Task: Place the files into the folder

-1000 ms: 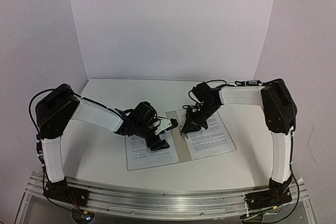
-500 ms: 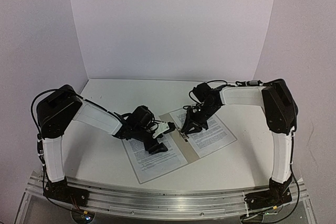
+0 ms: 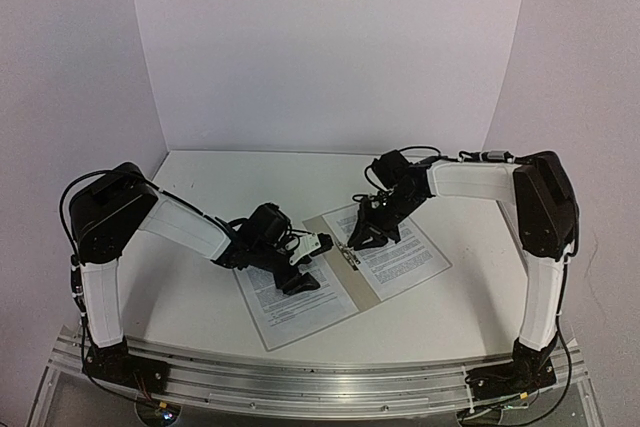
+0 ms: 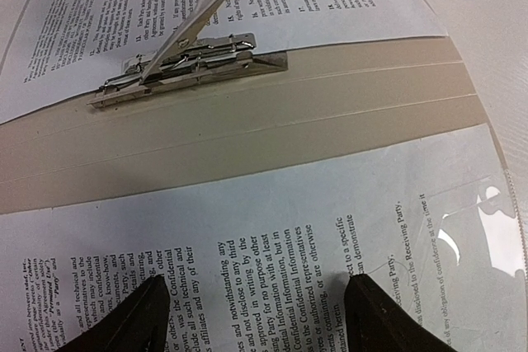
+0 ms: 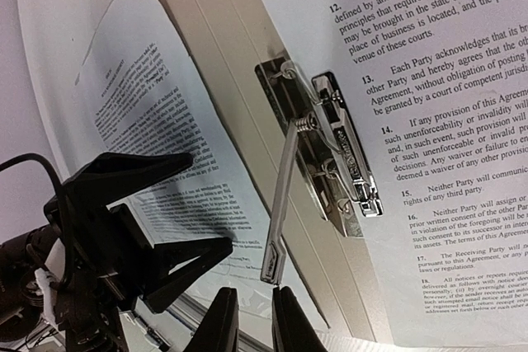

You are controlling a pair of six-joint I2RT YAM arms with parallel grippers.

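Beige card of the folder [image 3: 362,287] lies opened flat on the table [image 3: 190,292], its spine strip bare between the two files. One sheet [image 3: 295,305] covers the left half and the other sheet [image 3: 405,257] covers the right half. My left claw [image 3: 310,265] stands wide, both fingertips [image 4: 153,298] pressing down on the left sheet near the spine and nothing held between them. My right claw [image 3: 358,239] is narrow, with only a slit between the fingers [image 5: 221,311], and it hangs over the metal clip [image 5: 338,146] at the spine's edge. The clip's lever [image 5: 285,195] is tilted up, its tip just off my right fingertips. I cannot tell whether they touch it.
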